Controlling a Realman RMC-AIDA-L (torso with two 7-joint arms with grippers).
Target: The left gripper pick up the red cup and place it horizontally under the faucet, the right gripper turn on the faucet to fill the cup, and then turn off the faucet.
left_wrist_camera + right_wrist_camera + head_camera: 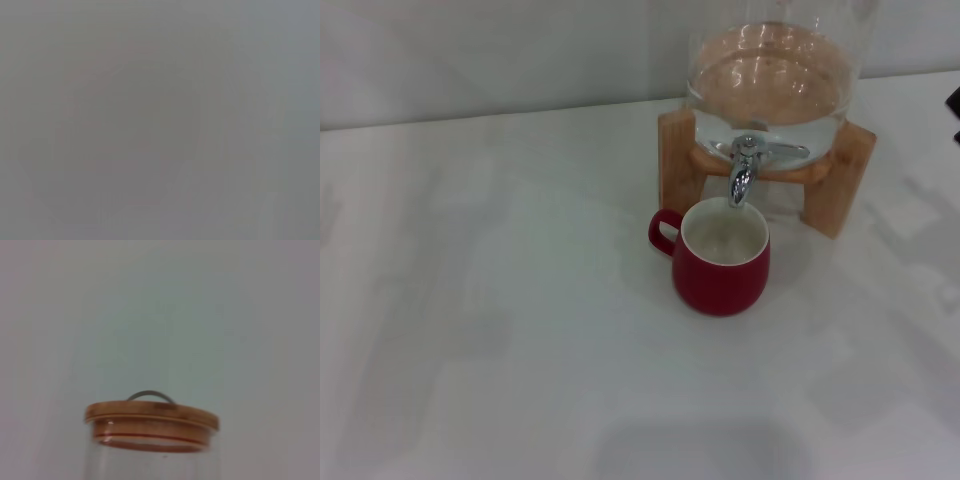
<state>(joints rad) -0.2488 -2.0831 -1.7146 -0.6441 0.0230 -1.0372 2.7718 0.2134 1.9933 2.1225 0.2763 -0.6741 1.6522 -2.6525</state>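
Note:
The red cup point(721, 270) stands upright on the white table, its handle toward the left of the head view. Its white inside shows, and I cannot tell whether it holds water. The chrome faucet point(744, 172) points its spout down over the cup's far rim, with no stream visible. It is fitted to the glass jar point(772, 70), which rests on a wooden stand point(677, 160). A black sliver at the right edge of the head view is a part of the right gripper point(954, 104). The left gripper is out of view, and the left wrist view is plain grey.
The right wrist view shows the jar's wooden lid point(151, 421) with a thin metal loop on top, against a pale wall. The white table point(480, 300) stretches wide to the left and front of the cup.

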